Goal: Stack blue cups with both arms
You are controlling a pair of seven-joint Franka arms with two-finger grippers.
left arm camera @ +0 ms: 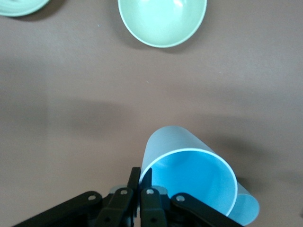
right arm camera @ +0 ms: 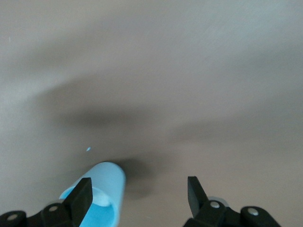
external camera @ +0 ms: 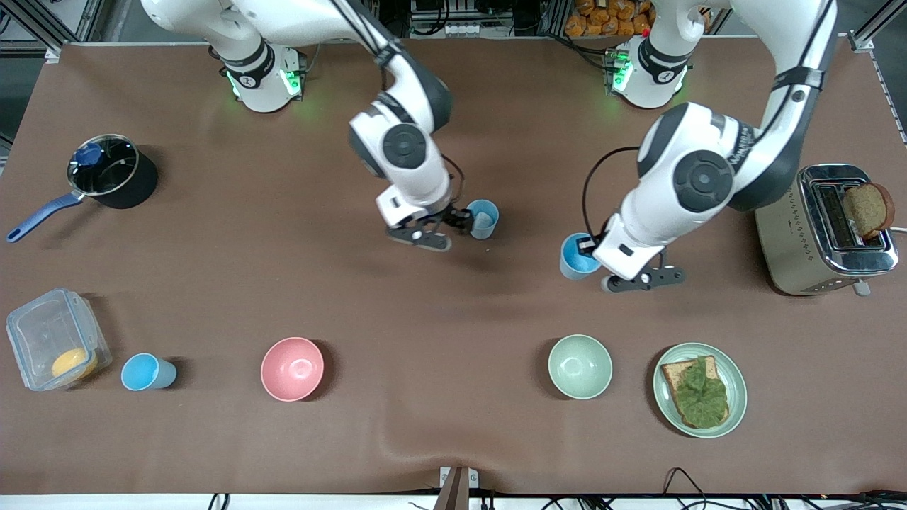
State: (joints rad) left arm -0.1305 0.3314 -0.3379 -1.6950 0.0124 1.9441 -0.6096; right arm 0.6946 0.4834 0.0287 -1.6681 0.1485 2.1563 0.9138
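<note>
Blue cup (left arm camera: 189, 177) pinched at its rim by the left end effector (left arm camera: 139, 187).

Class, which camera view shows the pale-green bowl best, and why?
The front view: the pale-green bowl shows whole, beside the plate. The left wrist view cuts off part of its rim. The right wrist view shows none of it.

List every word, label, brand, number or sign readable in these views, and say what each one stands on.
Nothing can be read for certain.
Left arm: dark lettering runs along its white link beside the round joint cap, too small to read.
Toaster: small marks near its lower edge, too small to read.
The blue cups, the bowls and the pot show no text.
</note>
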